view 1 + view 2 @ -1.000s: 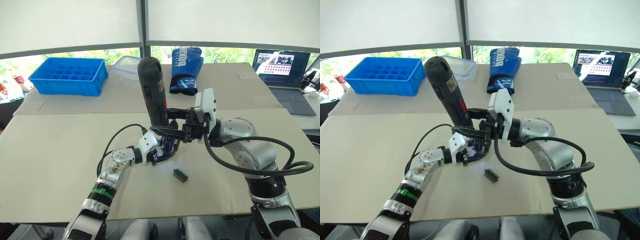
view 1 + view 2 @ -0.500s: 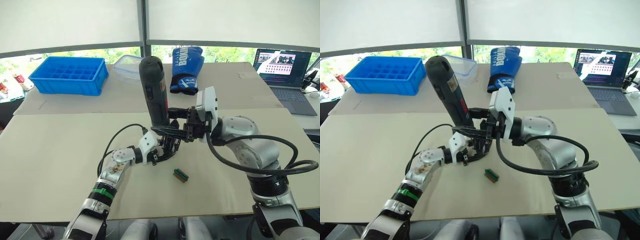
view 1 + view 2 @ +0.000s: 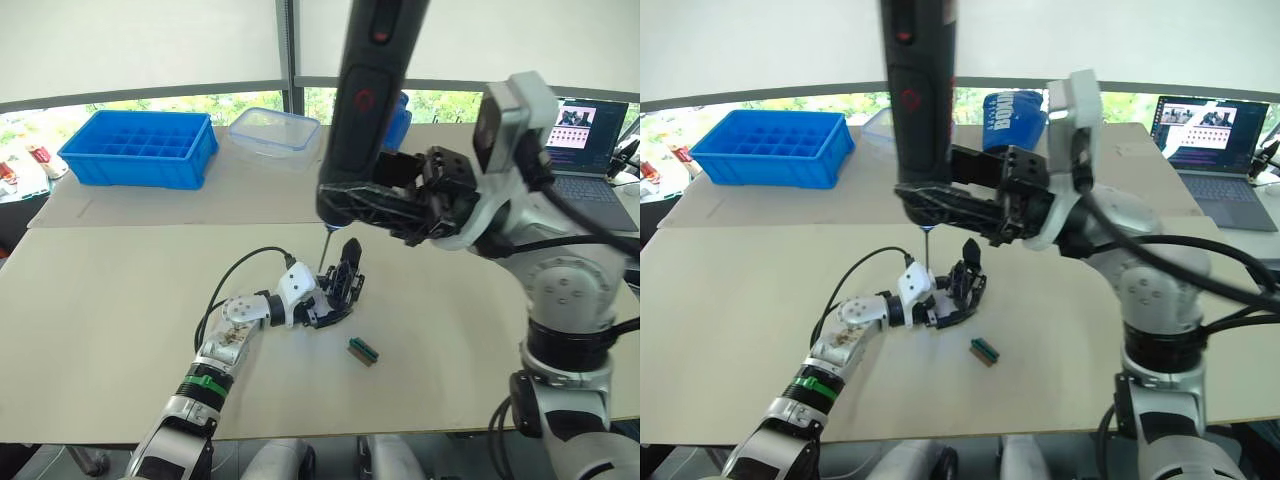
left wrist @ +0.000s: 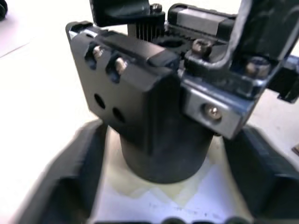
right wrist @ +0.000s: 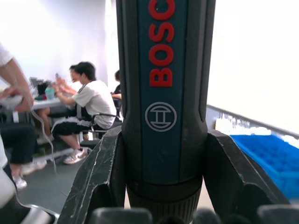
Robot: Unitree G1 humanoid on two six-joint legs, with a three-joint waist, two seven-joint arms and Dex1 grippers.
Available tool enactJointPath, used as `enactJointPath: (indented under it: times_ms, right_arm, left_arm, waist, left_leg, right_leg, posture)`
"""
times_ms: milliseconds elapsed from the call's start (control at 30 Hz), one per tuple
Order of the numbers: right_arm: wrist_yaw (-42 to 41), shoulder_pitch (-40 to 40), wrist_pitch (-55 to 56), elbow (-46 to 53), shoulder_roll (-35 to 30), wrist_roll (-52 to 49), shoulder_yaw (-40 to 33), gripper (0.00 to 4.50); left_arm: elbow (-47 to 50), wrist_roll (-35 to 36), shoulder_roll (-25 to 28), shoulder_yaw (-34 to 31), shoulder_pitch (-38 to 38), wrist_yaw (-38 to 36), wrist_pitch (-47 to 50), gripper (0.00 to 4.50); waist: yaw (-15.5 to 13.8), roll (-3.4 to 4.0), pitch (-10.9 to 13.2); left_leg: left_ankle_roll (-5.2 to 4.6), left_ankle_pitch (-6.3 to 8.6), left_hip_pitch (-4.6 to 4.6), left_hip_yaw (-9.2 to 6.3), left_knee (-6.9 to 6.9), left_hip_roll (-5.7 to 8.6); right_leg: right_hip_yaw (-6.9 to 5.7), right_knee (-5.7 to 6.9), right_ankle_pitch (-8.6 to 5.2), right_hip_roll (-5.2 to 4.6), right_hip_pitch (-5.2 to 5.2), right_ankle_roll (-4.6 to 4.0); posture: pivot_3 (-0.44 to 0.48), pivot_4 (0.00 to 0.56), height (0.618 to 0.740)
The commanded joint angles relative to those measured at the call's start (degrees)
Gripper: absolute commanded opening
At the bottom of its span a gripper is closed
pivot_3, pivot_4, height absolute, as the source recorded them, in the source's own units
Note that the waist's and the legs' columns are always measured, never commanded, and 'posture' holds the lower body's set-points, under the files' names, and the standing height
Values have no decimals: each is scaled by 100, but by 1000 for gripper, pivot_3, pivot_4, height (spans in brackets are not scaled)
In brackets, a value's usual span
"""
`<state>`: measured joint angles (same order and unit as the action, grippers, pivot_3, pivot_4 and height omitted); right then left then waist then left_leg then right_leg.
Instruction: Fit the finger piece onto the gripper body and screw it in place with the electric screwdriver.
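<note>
Gripper body [image 3: 340, 290] stands at frame centre on the surface, clamped by the left end effector [image 3: 322, 303]. Right end effector [image 3: 385, 205], clenched around the electric screwdriver [image 3: 368, 95], hovers above; screwing seems finished, as the bit has been lifted clear of the screw.

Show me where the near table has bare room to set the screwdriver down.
Bare table stretches on the robot's left of the left claw, and on the right past the small green-and-brown block. It is crowded at the centre, around the gripper body under the electric screwdriver.
</note>
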<state>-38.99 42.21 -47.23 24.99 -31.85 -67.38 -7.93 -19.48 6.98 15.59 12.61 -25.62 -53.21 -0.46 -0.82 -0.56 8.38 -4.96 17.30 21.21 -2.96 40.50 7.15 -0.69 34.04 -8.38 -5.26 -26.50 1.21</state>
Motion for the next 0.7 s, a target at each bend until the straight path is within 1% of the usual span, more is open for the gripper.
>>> enactJointPath:
  times_ms: [33, 67, 100, 167, 200, 267, 333, 400, 433, 467, 600, 633, 700]
  right_arm:
    - [739, -430, -892, 117, -998, -2008, -775, 1912]
    - [915, -721, -1225, 4, -1535, -2550, -899, 1912]
    - [1146, -1138, -1568, -299, -2136, -3088, -1004, 1912]
    - [1549, -1857, -1999, -958, -3033, -3804, -1106, 1912]
    - [1748, -2120, -2104, -1293, -3307, -4001, -1089, 1912]
    - [1903, -2419, -2282, -1845, -3587, -3918, -1008, 1912]
    - [1838, -2493, -2452, -2300, -3645, -3532, -892, 1912]
    - [1748, -2416, -2456, -2700, -3528, -2551, -475, 1912]
    - [1703, -2360, -2417, -2838, -3457, -2135, -284, 1912]
    - [1676, -2282, -2414, -2975, -3369, -1813, -126, 1912]
    - [1082, -1993, -2354, -3354, -3083, -627, 412, 1912]
    - [980, -1908, -2305, -3474, -3023, -368, 487, 1912]
    - [758, -1773, -2211, -3706, -2941, 113, 581, 2967]
  left_arm:
    - [582, 185, 453, -131, 346, -327, 219, 4500]
    - [864, 294, 689, -174, 514, -527, 330, 4500]
    - [1249, 464, 1037, -241, 749, -834, 452, 4500]
    - [1894, 767, 1612, -370, 1094, -1235, 769, 4500]
    - [2124, 894, 1833, -432, 1202, -1356, 922, 4500]
    - [2449, 1087, 2159, -529, 1338, -1511, 1156, 4500]
    - [2665, 1201, 2382, -580, 1407, -1607, 1329, 4500]
    - [2773, 1264, 2582, -643, 1410, -1717, 1428, 4500]
    - [2800, 1279, 2638, -653, 1394, -1740, 1451, 4500]
    - [2815, 1292, 2669, -655, 1374, -1748, 1469, 4500]
    - [2945, 1349, 2709, -657, 1258, -1731, 1621, 4500]
    - [2999, 1370, 2716, -659, 1241, -1716, 1681, 4500]
    - [3081, 1423, 2778, -678, 1248, -1745, 1769, 4500]
  waist:
    - [5, 0, 0]
    - [5, 0, 0]
    - [6, 0, 0]
    - [31, 1, 0]
    - [31, 1, 1]
    - [22, 7, 5]
    - [6, 42, 26]
    - [4, 50, 29]
    - [8, 47, 29]
    - [5, 47, 29]
    - [12, 54, 33]
    - [14, 55, 34]
    - [20, 59, 36]
  left_leg:
    - [0, 0, -2, -1, -9, 0]
    - [-2, 0, -2, 0, -18, 1]
    - [-2, 0, -1, 0, -31, 0]
    - [-3, 0, -6, 3, -65, -7]
    - [-3, 0, -5, 4, -69, -8]
    - [-3, -1, -3, 6, -70, -9]
    - [-1, -2, -3, 11, -64, -8]
    - [-11, 4, -5, 16, -63, -7]
    - [-37, 17, -9, 16, -62, -9]
    - [-38, 14, -12, 17, -59, -15]
    - [-42, 3, -9, 16, -53, -19]
    - [-9, -16, -8, 17, -50, -18]
    - [-2, -20, -1, 20, -50, -15]
  right_leg:
    - [3, -2, 0, -2, 1, 0]
    - [7, -4, 0, -3, -2, -1]
    - [10, -5, -1, -5, -5, -1]
    - [12, -6, -5, -4, -9, -8]
    - [12, -5, -6, -5, -11, -10]
    - [13, -12, -9, -8, -12, -15]
    - [15, -37, -9, -16, -2, -13]
    - [15, -45, -2, -24, 10, -3]
    - [12, -44, -2, -23, 15, -2]
    - [8, -44, -2, -19, 21, -2]
    - [2, -29, -2, -13, 14, -3]
    - [4, -17, -2, -13, 8, -3]
    - [8, -15, -2, -13, 0, -4]
  posture:
    - [0, 150, 740]
    - [0, 150, 740]
    - [0, 150, 740]
    - [0, 150, 740]
    - [0, 150, 740]
    - [0, 150, 740]
    - [0, 150, 740]
    - [0, 150, 740]
    - [0, 150, 740]
    - [0, 150, 740]
    - [0, 150, 740]
    - [0, 150, 740]
    - [0, 150, 740]
